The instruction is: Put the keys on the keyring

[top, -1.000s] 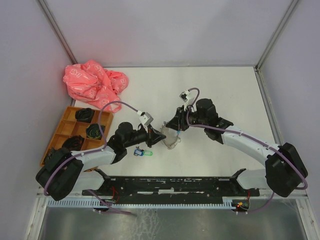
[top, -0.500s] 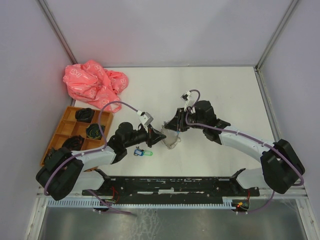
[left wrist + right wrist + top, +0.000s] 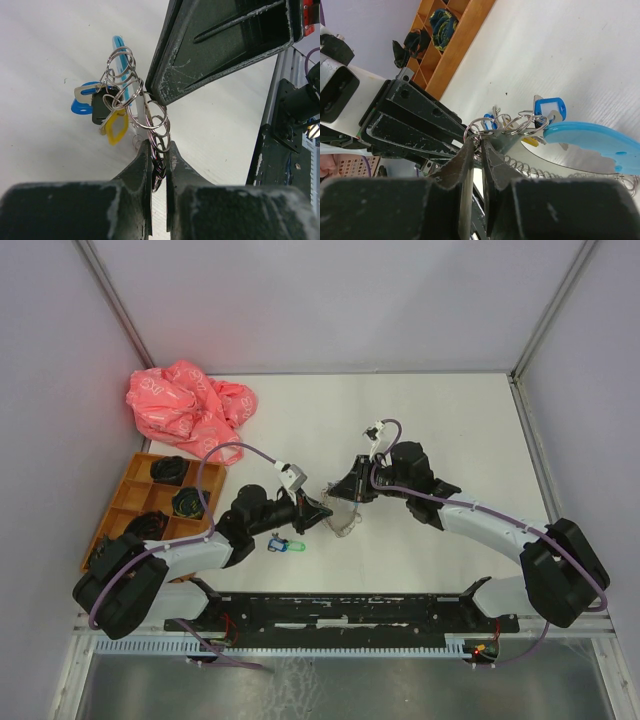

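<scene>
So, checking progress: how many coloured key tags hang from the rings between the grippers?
2: a blue tag and a yellow tag beside it, both hanging from the steel rings above the table. More may be hidden behind the rings or the fingers.

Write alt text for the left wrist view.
The left gripper's jaws pinch a chain of silver metal split rings over the white table. Small metal keys with blue and yellow plastic tags are threaded on the rings; the right gripper's tip meets them.
</scene>
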Controlling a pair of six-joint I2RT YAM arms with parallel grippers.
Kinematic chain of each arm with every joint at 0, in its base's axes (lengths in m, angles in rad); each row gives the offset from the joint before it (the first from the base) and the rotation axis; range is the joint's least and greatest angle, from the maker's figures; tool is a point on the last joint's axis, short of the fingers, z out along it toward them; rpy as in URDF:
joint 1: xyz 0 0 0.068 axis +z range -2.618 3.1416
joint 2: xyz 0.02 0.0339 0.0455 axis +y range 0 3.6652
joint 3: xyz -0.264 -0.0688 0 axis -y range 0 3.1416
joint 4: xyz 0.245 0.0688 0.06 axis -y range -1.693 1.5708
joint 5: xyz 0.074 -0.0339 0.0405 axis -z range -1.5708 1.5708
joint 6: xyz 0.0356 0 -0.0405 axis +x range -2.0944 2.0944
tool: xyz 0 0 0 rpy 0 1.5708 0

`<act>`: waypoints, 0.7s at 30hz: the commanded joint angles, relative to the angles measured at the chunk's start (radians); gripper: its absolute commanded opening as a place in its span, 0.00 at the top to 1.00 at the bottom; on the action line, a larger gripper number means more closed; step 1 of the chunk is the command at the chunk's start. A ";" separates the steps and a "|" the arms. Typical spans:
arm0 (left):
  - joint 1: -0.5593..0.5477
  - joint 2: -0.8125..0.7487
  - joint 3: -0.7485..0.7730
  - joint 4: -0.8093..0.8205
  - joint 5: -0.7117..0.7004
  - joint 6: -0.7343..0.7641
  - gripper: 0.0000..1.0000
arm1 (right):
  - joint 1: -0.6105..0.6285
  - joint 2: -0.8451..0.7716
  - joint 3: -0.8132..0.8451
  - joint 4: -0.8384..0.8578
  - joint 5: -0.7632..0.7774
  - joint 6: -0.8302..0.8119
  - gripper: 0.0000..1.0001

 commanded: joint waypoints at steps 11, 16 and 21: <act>-0.003 -0.019 0.041 -0.039 -0.029 0.021 0.97 | 0.010 -0.129 0.136 -0.310 -0.066 -0.518 0.64; -0.003 -0.029 0.062 -0.093 -0.024 0.027 0.97 | 0.040 -0.183 0.125 -0.382 -0.107 -0.899 0.62; -0.003 -0.038 0.084 -0.146 -0.013 0.027 0.97 | 0.077 -0.207 0.067 -0.303 -0.129 -1.203 0.65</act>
